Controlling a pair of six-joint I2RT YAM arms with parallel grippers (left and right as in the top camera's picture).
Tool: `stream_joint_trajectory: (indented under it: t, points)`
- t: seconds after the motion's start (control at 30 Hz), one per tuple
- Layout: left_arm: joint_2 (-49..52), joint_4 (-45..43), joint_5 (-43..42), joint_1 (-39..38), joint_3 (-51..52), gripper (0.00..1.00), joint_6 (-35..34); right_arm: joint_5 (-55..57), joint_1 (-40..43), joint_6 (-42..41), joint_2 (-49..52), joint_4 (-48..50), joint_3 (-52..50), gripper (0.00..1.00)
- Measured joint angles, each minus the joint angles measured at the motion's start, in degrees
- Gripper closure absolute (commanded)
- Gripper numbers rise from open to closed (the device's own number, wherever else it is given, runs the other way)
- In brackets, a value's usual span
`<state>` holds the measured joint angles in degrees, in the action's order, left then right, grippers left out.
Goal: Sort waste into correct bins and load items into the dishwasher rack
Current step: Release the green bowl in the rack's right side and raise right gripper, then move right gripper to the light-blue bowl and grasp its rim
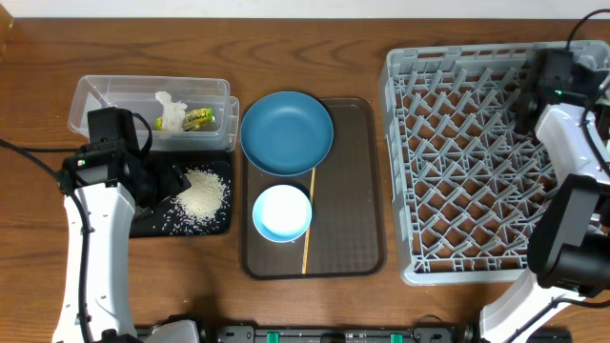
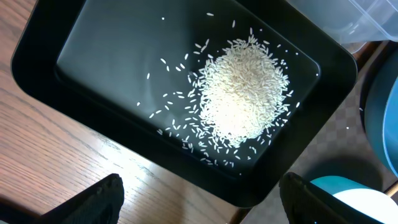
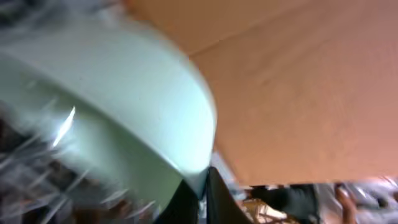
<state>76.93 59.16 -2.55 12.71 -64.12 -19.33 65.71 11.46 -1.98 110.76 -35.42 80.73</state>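
Note:
My left gripper is open and empty, low over the near edge of the black tray. A heap of white rice lies in that tray. The clear tub holds the white tissue and the yellow-green wrapper. The dark-blue plate, light-blue bowl and chopstick lie on the brown tray. My right gripper is shut on the rim of the mint-green bowl over the grey rack. The cup is out of view.
The right arm's base stands in front of the rack's middle. The clear tub's corner and the plate's edge border the black tray in the left wrist view. The right wrist view is blurred.

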Motion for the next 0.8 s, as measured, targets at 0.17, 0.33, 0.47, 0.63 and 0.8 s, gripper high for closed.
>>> stream_joint_trajectory:
  t: [0.17, 0.33, 0.47, 0.63, 0.8]
  points:
    - [0.00, 0.00, 0.00, 0.00, 0.00, 0.18, 0.02, -6.40, -2.45, -1.14, 1.38, -5.40, 0.00, 0.83]
    - [0.00, 0.00, 0.00, 0.00, 0.00, 0.18, 0.00, -9.38, -3.10, -4.87, 1.62, -8.90, 0.00, 0.69]
    - [0.00, 0.00, 0.00, 0.00, 0.00, 0.18, 0.02, -11.34, -3.06, -6.40, 0.83, -9.81, -0.02, 0.60]
    - [0.00, 0.00, -0.02, 0.00, 0.00, 0.17, 0.02, -18.84, -3.06, -7.52, -6.97, -9.51, -0.02, 0.47]
    - [0.00, 0.00, 0.00, 0.00, 0.00, 0.18, 0.02, -36.35, -3.50, -7.76, -19.32, -9.03, 0.02, 0.42]
